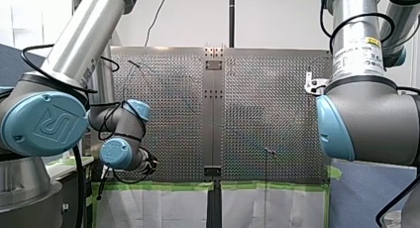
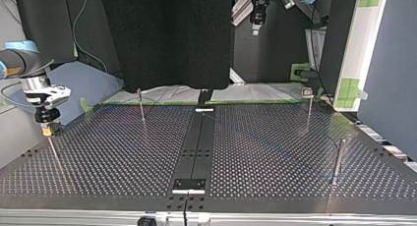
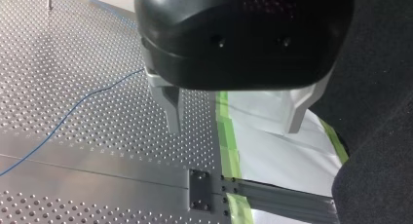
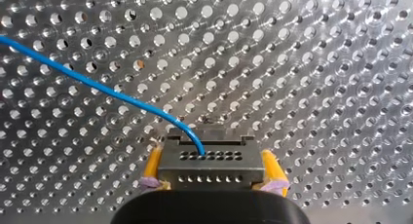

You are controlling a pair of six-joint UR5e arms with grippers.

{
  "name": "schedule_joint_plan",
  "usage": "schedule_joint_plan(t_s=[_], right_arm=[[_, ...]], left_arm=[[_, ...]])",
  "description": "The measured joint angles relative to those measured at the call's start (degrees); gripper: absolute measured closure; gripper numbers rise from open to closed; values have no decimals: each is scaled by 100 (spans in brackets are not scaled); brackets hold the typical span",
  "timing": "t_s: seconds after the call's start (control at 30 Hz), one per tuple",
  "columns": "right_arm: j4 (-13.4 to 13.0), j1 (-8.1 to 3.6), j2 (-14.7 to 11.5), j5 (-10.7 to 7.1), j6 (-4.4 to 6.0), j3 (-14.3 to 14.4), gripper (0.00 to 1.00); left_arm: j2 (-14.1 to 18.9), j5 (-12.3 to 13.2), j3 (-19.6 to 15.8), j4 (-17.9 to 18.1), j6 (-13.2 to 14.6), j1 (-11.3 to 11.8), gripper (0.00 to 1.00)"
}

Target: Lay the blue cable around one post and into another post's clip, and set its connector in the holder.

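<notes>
My right gripper [image 4: 212,180] is clamped on the connector [image 4: 209,158], yellow pads [image 4: 152,166] pressed on its two short sides. The blue cable [image 4: 97,86] leaves the connector's upper face and curves away over the table [image 4: 316,63]. In the top view this gripper sits at the left, right above a thin post [image 2: 55,155]. I can't tell if it touches the post.

My left gripper [image 3: 234,129] hangs open w/ nothing btw its fingers, over the table edge near the green tape [image 3: 226,141]. A slack run of cable lies on the table ahead of it.

The cable is too faint in the wide views to trace, so I can't say whether it is round a post or in a clip yet, and I can't pick out the holder. My guess: I'm carrying the connector end along its route.

To do it well:
- Hold the squeeze firm and square, since a skewed grip lets the block pivot.
- Don't roll the wrist; the wire exits at one point and would kink there.
- Move slow, so slack follows w/o snagging on other posts.
- Carry the wire low enough to stay on a post, i.e. not ride over its top.
- Use the left gripper to guide slack if it bunches.
- Line up the block's long side w/ the holder before lowering, and let go only once it's seated.
</notes>
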Motion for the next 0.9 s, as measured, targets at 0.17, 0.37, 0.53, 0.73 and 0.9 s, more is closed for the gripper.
schedule_joint_plan(t_s=[0.17,0.37,0.53,0.73,0.9], right_arm=[[-6,-2,4,-28,-12,1,100],[-65,-2,10,-130,-5,3,100],[-79,4,15,-144,-3,3,100],[-77,6,18,-146,-5,3,100],[-65,3,30,-146,-9,6,100]], left_arm=[[0,0,0,6,0,0,0],[0,0,0,7,3,0,0],[0,0,1,8,7,0,0],[0,8,1,7,9,0,0],[-1,9,0,7,9,0,0]])
